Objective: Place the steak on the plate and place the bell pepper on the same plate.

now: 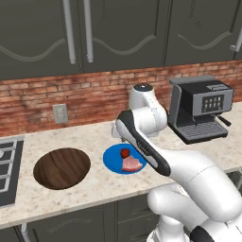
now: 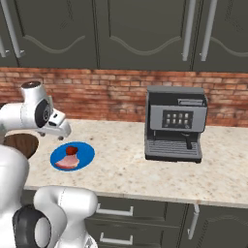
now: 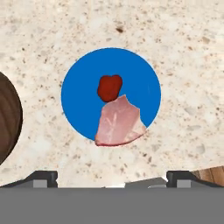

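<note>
Gripper [image 3: 112,177] hovering above plate [image 3: 78,96], fingers spread wide, gripping nothing. Steak [image 3: 118,122] lying on plate, edge overhanging rim. Bell pepper [image 3: 109,87] sitting on plate, touching steak. Plate resting on counter [image 3: 183,65] beside wooden board [image 1: 62,167].

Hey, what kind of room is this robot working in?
A kitchen, rendered in simulation: a speckled stone counter under dark cabinets, a brick backsplash, an espresso machine, and a blue plate holding food.
</note>
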